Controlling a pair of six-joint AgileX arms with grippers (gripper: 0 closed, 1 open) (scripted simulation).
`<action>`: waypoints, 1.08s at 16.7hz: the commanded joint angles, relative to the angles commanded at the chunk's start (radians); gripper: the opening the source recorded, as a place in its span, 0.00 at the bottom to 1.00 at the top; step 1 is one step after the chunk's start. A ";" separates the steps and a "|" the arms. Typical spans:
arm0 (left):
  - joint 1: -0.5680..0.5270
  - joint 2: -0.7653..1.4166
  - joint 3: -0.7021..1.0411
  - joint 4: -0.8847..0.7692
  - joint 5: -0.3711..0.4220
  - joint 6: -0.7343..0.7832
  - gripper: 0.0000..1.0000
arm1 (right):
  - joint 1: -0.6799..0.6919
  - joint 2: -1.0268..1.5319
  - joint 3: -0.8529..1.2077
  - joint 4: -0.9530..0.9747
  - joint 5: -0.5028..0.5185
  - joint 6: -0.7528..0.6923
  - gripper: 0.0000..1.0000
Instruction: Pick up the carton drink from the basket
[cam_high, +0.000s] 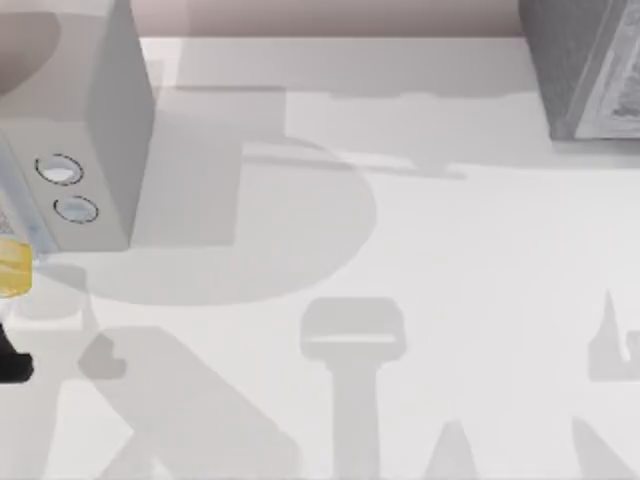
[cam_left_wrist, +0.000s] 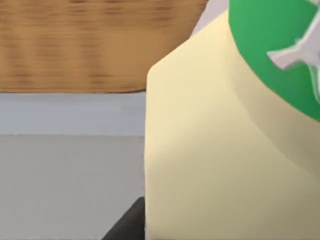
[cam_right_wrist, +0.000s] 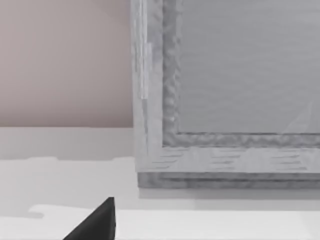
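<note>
Fingertip (cam_left_wrist: 127, 222) of my left gripper shows dark just beside the carton drink (cam_left_wrist: 215, 150), pale yellow with a green band; whether it clamps the drink I cannot tell. From above, the drink (cam_high: 12, 268) sits at the table's (cam_high: 450, 300) far left edge, beside a grey box (cam_high: 95, 130). A woven basket (cam_left_wrist: 95, 45) stands behind it. My right arm waits near another grey box (cam_right_wrist: 225, 90).

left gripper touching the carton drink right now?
Cannot tell. In the left wrist view the carton drink sits right against a dark finger tip, but no contact line or gap shows plainly there.
</note>
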 joint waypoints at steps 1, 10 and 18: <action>0.000 0.000 0.000 0.000 0.000 0.000 0.00 | 0.000 0.000 0.000 0.000 0.000 0.000 1.00; 0.001 0.103 0.048 -0.042 0.054 0.042 0.00 | 0.000 0.000 0.000 0.000 0.000 0.000 1.00; -0.019 0.542 0.349 -0.182 0.330 0.246 0.00 | 0.000 0.000 0.000 0.000 0.000 0.000 1.00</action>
